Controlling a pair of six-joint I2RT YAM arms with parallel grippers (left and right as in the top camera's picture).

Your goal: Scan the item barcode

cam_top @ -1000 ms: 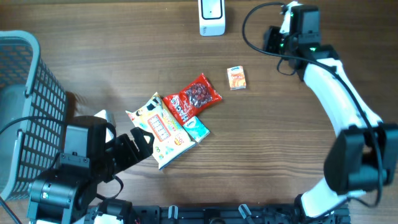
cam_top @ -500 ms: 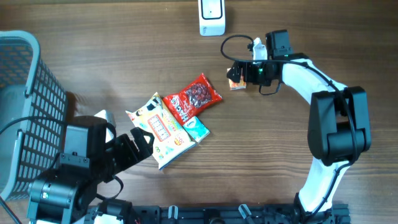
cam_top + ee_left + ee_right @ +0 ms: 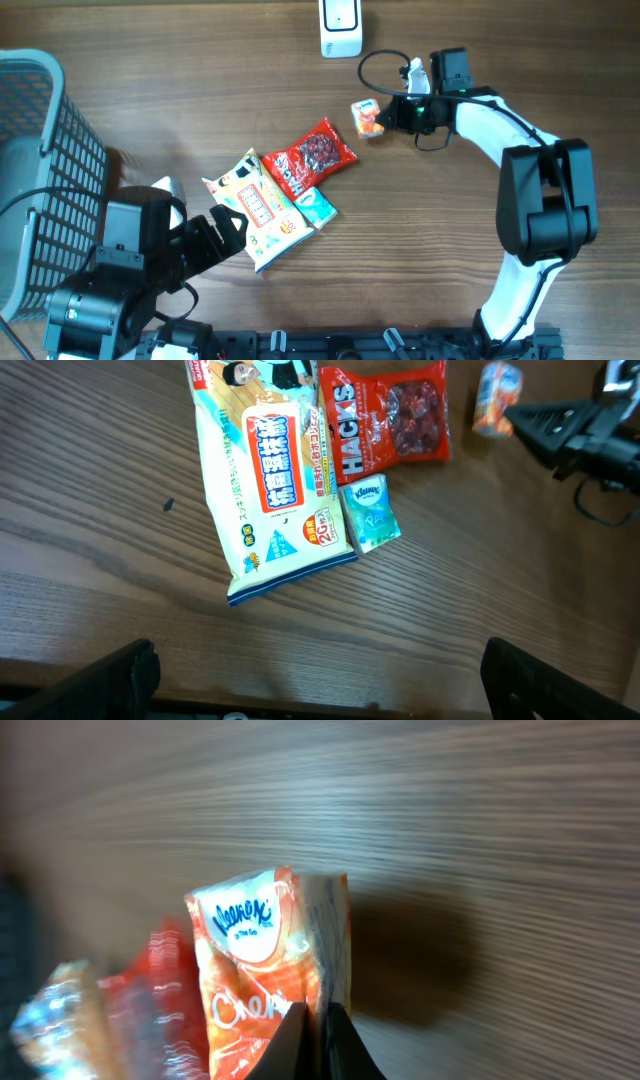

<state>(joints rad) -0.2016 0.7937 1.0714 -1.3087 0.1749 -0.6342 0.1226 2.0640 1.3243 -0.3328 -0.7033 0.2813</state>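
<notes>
Right pincer (image 3: 388,113) clamped shut on the edge of an orange Kleenex pack (image 3: 367,116), above a dark, wood-grain tabletop (image 3: 450,260).

The pack sits just below the white scanner (image 3: 340,25) at the far edge, apart from the red HACKS bag (image 3: 310,155), the wet-wipes pack (image 3: 258,208) and the blue Kleenex pack (image 3: 317,207) mid-table. Its long axis runs roughly toward the far edge, a little tilted, with the logo end away from the fingers. A grey mesh basket (image 3: 40,170) stands at the left. The left pincer (image 3: 320,690) gapes wide, holding nothing.
</notes>
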